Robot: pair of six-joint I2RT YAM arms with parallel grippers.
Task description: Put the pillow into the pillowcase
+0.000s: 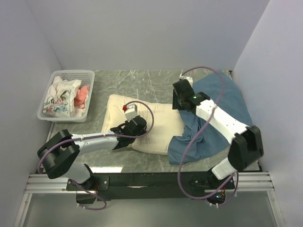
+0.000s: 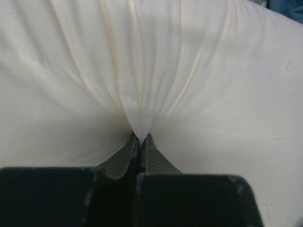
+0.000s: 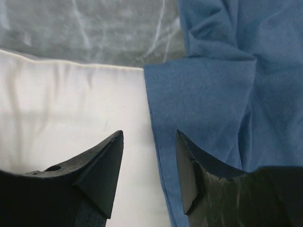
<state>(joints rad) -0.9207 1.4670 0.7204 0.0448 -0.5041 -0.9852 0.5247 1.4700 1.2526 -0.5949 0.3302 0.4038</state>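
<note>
Left wrist view: a fold of the pillow is clamped by the left gripper. The right gripper is spread apart above the pillowcase hem, which is draped over the pillow's right end.

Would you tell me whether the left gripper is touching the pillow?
Touching. The left wrist view shows the left gripper pinching a fold of the pillow.

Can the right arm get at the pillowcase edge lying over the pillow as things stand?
Probably yes. The right gripper hangs open directly over the edge of the pillowcase where it laps onto the pillow, with nothing between them; the left gripper pinches the pillow elsewhere.
</note>
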